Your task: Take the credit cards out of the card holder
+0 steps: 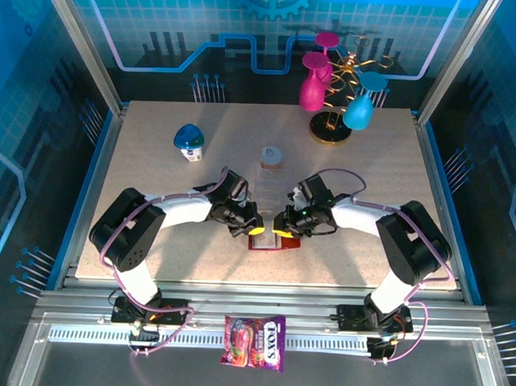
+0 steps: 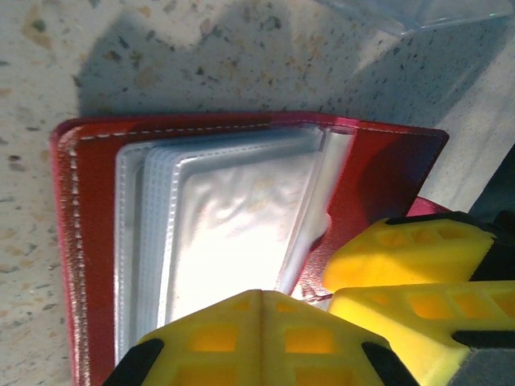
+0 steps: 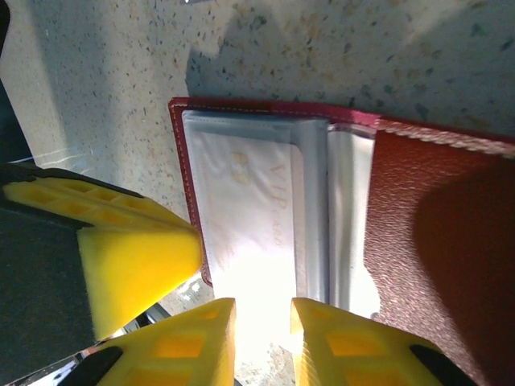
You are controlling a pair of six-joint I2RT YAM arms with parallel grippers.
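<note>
Glare mostly blinds us to the pale plastic card (image 3: 249, 201) in the red grained-leather card holder (image 3: 434, 225). Left gripper (image 2: 261, 305) pressed together; right gripper (image 3: 263, 314) slightly spread.

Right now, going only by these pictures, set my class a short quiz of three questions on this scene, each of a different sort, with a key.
1. True or false: the card holder lies open on the table.
2. Where is the candy packet? A: on the metal rail by the arm bases. B: on the card holder. C: at the table's far edge.
3. Fill in the gap: the jaws of the left arm are ____ (open or shut).
Key: 1 true; 2 A; 3 shut.
</note>
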